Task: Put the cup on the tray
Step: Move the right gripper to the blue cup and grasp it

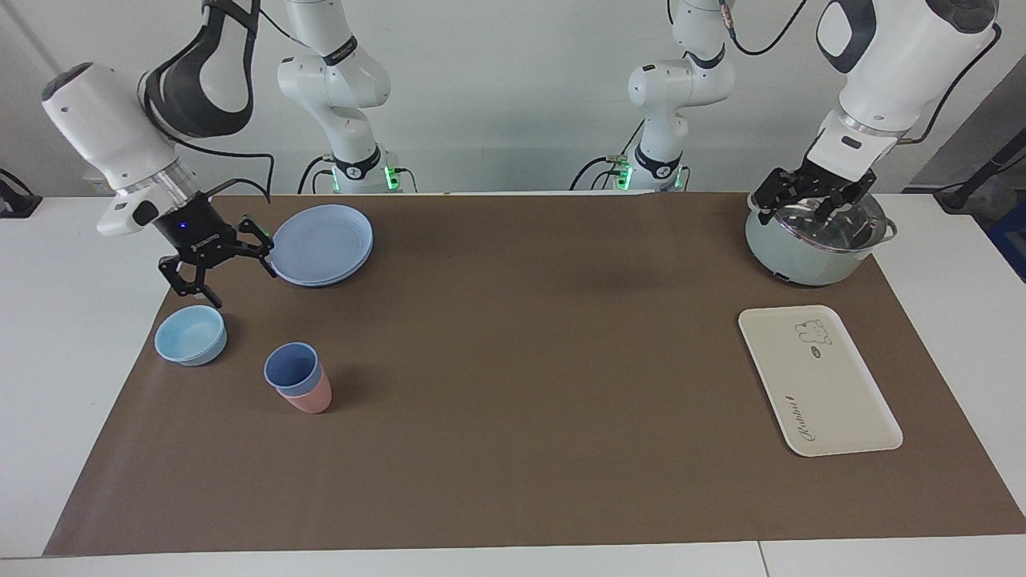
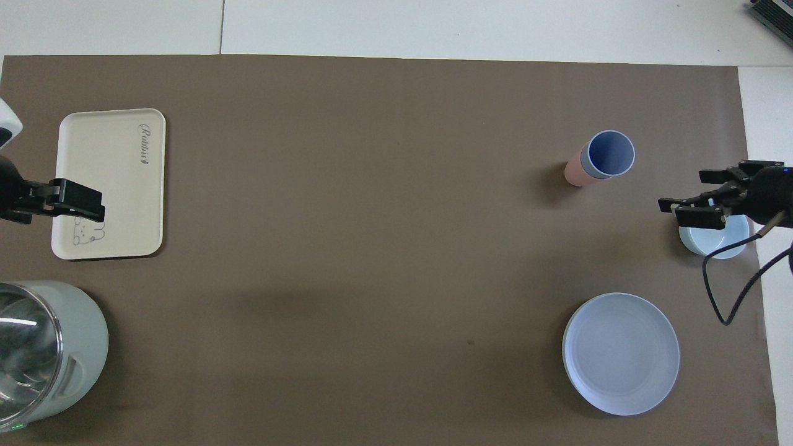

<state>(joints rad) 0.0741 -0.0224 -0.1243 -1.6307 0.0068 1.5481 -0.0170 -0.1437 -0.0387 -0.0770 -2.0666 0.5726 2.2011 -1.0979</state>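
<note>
Facing view, brown mat (image 1: 513,385) on white table (image 1: 80,320), pale wall, both claws spread, empty.

Bright, even, diffuse light from above in both views; shadows are soft and short, e.g. beside the cups (image 1: 298,387) and under the plate (image 2: 621,353). Glare streaks on the pot's glass lid (image 1: 826,222). Focus sharp throughout, no obvious edge distortion.
</note>
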